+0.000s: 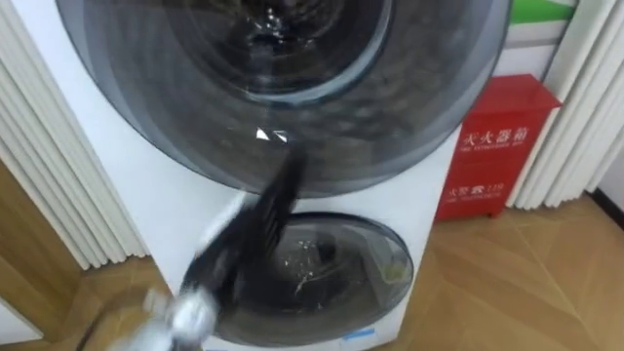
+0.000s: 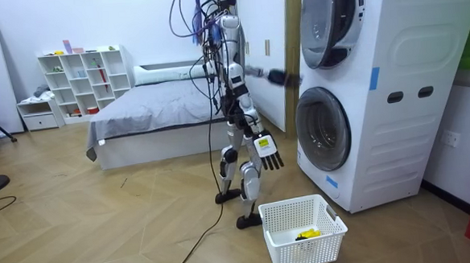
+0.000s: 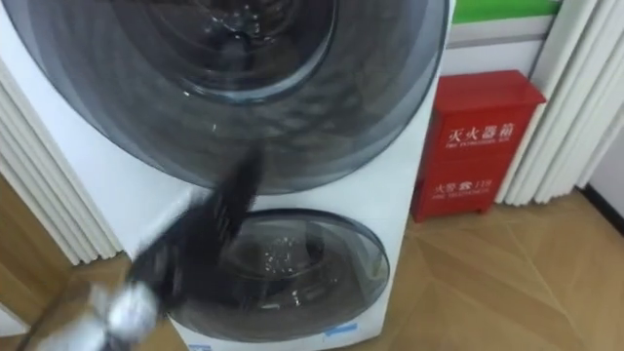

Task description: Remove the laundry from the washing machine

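The robot is reaching its blurred left hand [image 1: 255, 219], finger state unreadable, toward the washing machine [image 2: 396, 131], both doors looking closed. In the room view's centre its right hand [image 2: 268, 152] is hanging spread; the basket [image 2: 281, 219] is holding something yellow and something black.

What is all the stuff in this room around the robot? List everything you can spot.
Washing machine: one white stacked unit, two round dark glass doors, upper and lower, both closed; directly in front of the robot.
Laundry basket: one, white, on the floor beside the robot's feet, with something small and yellow and something black inside.
Red cabinet: one, on the floor to the right of the machine.
Bed: one, grey cover, behind the robot.
Shelf unit: one, white, by the far wall.
Left hand: dark, blurred, raised toward the machine's doors.
Right hand: hanging at the robot's side, fingers relaxed.
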### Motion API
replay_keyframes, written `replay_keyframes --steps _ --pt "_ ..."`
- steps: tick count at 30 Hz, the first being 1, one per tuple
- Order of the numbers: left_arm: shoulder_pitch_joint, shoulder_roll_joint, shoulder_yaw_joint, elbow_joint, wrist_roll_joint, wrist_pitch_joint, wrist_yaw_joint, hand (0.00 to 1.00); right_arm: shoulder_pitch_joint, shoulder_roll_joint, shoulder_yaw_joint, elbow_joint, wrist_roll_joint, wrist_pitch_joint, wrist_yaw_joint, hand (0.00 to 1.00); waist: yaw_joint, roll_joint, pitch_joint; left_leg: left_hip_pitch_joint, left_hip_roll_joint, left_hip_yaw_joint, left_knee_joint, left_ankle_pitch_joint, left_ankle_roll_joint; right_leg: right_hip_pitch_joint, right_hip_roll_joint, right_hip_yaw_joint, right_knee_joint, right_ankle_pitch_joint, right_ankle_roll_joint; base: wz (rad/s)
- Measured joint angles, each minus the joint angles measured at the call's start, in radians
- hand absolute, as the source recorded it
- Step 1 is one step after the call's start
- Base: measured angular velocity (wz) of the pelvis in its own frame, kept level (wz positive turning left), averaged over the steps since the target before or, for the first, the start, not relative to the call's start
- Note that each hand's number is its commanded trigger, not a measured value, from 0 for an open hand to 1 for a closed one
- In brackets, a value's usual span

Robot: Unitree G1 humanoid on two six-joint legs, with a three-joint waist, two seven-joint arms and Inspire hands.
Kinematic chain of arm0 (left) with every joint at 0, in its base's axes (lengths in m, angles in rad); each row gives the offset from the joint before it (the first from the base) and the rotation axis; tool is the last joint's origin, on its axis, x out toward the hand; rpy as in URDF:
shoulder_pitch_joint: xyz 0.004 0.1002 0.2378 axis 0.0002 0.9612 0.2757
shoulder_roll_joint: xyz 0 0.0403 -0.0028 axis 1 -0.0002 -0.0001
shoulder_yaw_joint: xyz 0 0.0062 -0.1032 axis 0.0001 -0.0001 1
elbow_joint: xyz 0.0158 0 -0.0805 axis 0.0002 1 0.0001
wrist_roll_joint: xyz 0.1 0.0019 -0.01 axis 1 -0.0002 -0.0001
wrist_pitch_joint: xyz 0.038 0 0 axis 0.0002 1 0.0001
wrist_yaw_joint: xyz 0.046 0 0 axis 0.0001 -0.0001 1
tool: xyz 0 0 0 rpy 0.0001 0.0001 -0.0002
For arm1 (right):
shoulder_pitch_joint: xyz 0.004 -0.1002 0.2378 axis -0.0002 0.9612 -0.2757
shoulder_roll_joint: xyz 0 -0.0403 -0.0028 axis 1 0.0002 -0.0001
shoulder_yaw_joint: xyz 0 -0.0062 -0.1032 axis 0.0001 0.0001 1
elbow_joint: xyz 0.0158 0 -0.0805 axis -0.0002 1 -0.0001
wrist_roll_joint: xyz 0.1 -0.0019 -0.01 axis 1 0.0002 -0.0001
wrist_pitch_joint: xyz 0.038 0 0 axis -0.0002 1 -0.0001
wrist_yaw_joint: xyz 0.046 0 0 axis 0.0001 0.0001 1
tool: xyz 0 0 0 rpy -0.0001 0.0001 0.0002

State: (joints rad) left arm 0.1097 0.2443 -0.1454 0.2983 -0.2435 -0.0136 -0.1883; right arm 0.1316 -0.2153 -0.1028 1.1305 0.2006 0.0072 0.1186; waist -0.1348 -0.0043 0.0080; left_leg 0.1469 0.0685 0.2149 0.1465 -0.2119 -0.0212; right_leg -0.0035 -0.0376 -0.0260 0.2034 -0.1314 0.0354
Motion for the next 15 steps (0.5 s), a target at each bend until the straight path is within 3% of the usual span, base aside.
replay_keyframes --steps 1,2,4,5,6,8,12,15 --pt "0.011 -0.006 0.019 0.076 0.009 0.0 0.019 0.0 0.007 0.007 0.0 0.0 0.015 -0.005 -0.003 0.0 0.007 -0.009 0.0016 0.006 0.002 0.0 0.0 0.0 -0.001 0.008 0.002 0.001 -0.002 -0.001 -0.001 -0.05" --pt "0.045 -0.01 0.066 0.193 0.034 -0.003 0.047 0.0 0.017 0.024 0.0 0.0 0.035 -0.007 -0.001 0.0 0.03 -0.021 -0.0044 0.006 0.009 0.002 0.0 -0.005 -0.009 0.008 0.008 0.001 -0.004 -0.004 -0.005 0.0" --pt "0.08 -0.011 0.121 0.36 0.052 -0.014 0.085 0.0 0.026 0.04 0.0 0.006 0.034 -0.008 0.007 0.0 0.054 -0.033 -0.0061 0.006 0.017 0.003 0.001 -0.012 -0.02 0.01 0.014 -0.004 -0.009 -0.005 -0.008 0.0" --pt "0.099 -0.013 0.155 0.457 0.058 -0.018 0.112 0.0 0.026 0.045 0.0 0.014 0.033 -0.012 0.006 0.0 0.067 -0.042 -0.0108 0.009 0.018 0.003 0.001 -0.013 -0.021 0.018 0.016 -0.005 -0.018 -0.005 -0.008 0.0" --pt "0.115 -0.016 0.185 0.535 0.059 -0.028 0.139 0.0 0.025 0.051 0.0 0.026 0.034 -0.023 0.007 0.0 0.089 -0.044 -0.0081 0.018 0.021 0.006 0.001 -0.015 -0.023 0.025 0.019 -0.007 -0.017 -0.005 -0.008 -0.06" --pt "0.143 -0.024 0.219 0.619 0.063 -0.048 0.181 0.0 0.024 0.058 0.002 0.035 0.035 -0.038 0.008 0.0 0.113 -0.039 -0.0052 0.03 0.024 0.016 0.0 -0.018 -0.028 0.033 0.022 -0.013 -0.02 -0.004 -0.009 -0.11" --pt "0.151 -0.077 0.242 0.725 0.102 -0.062 0.284 0.0 0.023 0.068 0.006 0.056 0.043 -0.058 0.029 0.0 0.115 -0.007 -0.002 0.031 0.027 0.008 -0.018 -0.023 -0.029 0.04 0.023 -0.034 -0.029 -0.004 -0.009 0.1" --pt "0.151 -0.096 0.243 0.767 0.124 -0.062 0.32 0.0 0.028 0.067 0.002 0.071 0.067 -0.059 0.036 0.0 0.113 0.0 -0.0022 0.032 0.028 0.009 -0.019 -0.024 -0.03 0.041 0.025 -0.031 -0.031 -0.005 -0.01 -0.02"
